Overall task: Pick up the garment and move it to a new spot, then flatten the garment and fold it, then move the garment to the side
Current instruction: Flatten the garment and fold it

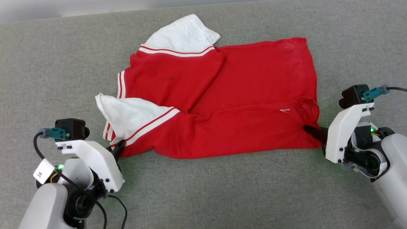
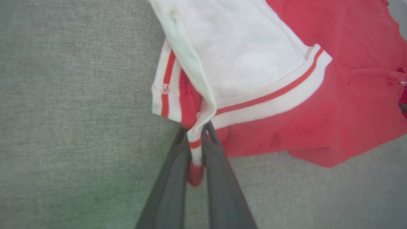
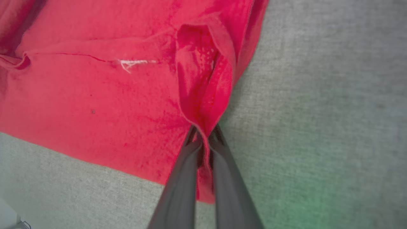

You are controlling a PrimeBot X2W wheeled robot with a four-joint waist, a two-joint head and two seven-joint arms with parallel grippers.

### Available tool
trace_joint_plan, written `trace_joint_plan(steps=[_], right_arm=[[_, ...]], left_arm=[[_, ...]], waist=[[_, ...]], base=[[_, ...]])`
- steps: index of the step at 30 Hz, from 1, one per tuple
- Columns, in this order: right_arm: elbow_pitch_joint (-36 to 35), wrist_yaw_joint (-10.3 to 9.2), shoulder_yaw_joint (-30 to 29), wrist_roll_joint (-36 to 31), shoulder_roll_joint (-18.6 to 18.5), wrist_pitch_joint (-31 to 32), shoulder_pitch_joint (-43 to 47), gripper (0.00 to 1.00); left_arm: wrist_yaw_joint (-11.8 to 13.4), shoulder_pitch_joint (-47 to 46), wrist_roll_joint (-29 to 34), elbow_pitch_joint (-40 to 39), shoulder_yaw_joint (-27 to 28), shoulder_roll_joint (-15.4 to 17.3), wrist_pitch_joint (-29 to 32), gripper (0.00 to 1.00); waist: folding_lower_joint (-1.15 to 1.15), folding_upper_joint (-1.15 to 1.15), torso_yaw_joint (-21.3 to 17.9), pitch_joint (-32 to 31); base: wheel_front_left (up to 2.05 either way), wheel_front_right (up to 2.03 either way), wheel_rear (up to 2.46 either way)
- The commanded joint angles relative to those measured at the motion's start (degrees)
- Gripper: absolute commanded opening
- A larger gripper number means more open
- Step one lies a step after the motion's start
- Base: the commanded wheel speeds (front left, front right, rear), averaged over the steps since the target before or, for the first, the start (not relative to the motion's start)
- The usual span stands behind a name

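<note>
The garment, a red shirt with white sleeves and red-and-white striped trim, lies spread and creased across the grey surface, sleeves toward the left. My left gripper is shut on the striped trim at the near left corner of the garment, and the left wrist view shows the cloth pinched between its fingers. My right gripper is shut on the near right hem of the garment, with a fold of red cloth squeezed between its fingers. The side facing up is plain red.
The grey fabric surface runs wide in front of the garment and to both sides. A pale edge borders it at the back left. A small white thread sits on the red cloth near the right hem.
</note>
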Motion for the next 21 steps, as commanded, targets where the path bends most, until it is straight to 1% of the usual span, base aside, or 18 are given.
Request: trace_joint_plan(steps=[1, 7, 12, 17, 21], right_arm=[[1.84, -0.03, 1.98, 0.13, 1.00, 0.89, 1.91, 0.00], [0.94, -0.03, 2.20, 1.04, -0.36, -1.31, 1.00, 0.00], [-2.74, -0.02, 3.03, 1.23, -2.40, -3.26, 2.72, 0.00], [-5.92, -0.02, 3.14, 1.07, -4.28, -3.54, 6.69, 0.00], [-8.88, -0.02, 2.12, 0.88, -5.44, -3.01, 10.97, 0.00]], left_arm=[[-0.13, -0.36, 0.02, -0.02, 0.12, -0.20, -0.61, 0.00], [-0.50, 0.80, 0.48, 0.66, 0.58, -0.09, -3.24, 0.00], [-0.07, 4.29, 0.22, -0.61, 1.44, 0.72, -4.42, 0.00], [0.88, 9.49, -0.32, -2.61, 2.52, 1.36, -4.46, 0.00], [1.76, 14.32, -1.20, -4.31, 3.60, 1.93, -3.83, 0.00]], waist=[[0.00, 0.00, 0.01, -0.09], [0.00, 0.00, 0.06, -1.64], [0.00, 0.00, 0.17, -5.07], [0.00, 0.00, 0.53, -9.18], [0.00, 0.00, 0.81, -12.23]], base=[[0.00, 0.00, 0.00], [0.00, 0.00, 0.00], [0.00, 0.00, 0.00], [0.00, 0.00, 0.00], [0.00, 0.00, 0.00]])
